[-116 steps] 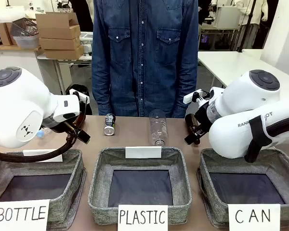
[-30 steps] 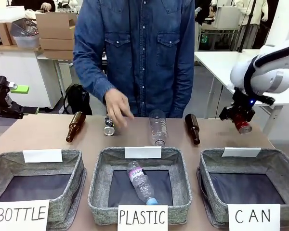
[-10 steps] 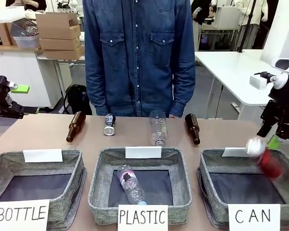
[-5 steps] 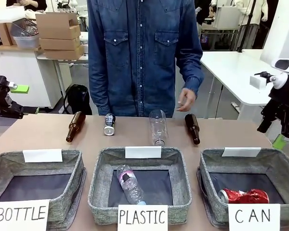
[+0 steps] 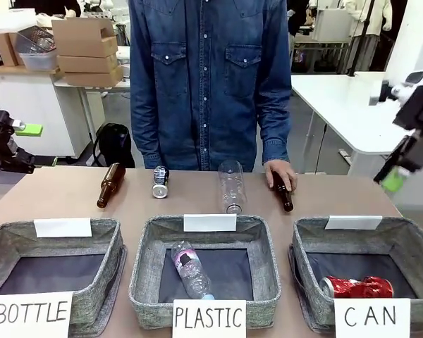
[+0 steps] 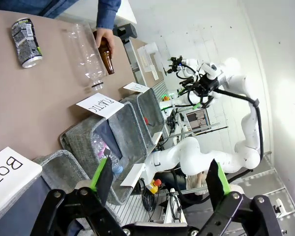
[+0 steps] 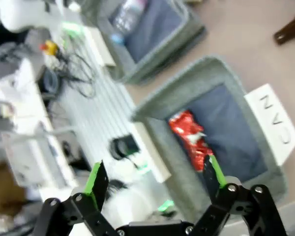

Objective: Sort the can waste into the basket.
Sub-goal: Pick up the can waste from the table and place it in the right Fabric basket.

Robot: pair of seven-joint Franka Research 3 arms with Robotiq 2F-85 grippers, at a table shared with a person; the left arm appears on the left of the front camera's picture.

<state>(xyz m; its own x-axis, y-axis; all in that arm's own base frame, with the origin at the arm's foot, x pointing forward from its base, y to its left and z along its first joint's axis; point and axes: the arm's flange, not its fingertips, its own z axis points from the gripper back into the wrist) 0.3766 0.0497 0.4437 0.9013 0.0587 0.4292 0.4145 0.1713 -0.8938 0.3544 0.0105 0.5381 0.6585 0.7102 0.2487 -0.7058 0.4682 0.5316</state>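
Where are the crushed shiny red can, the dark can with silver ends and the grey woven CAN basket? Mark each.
Crushed shiny red can [image 5: 356, 286], front view, its crumpled middle.
Dark can with silver ends [image 5: 160, 182], front view, its side.
Grey woven CAN basket [image 5: 398, 227], front view, its far wall.

Indoors, under even, bright light with no hard shadows. In front, a brown tabletop [image 5: 49, 197]. Behind it at far left, a white counter [image 5: 25, 109] with stacked cardboard boxes [image 5: 84, 44] and, just beside them, a wire mesh bin [image 5: 37, 41]. Below the counter's end, something dark and rounded [image 5: 111, 144] on the floor, too unclear to name. At far right, a long white table [image 5: 335, 98] against a plain white wall [image 5: 409, 42]. Seen from the right wrist, a pale floor [image 7: 108, 113] with dark cables [image 7: 69, 61], all blurred.
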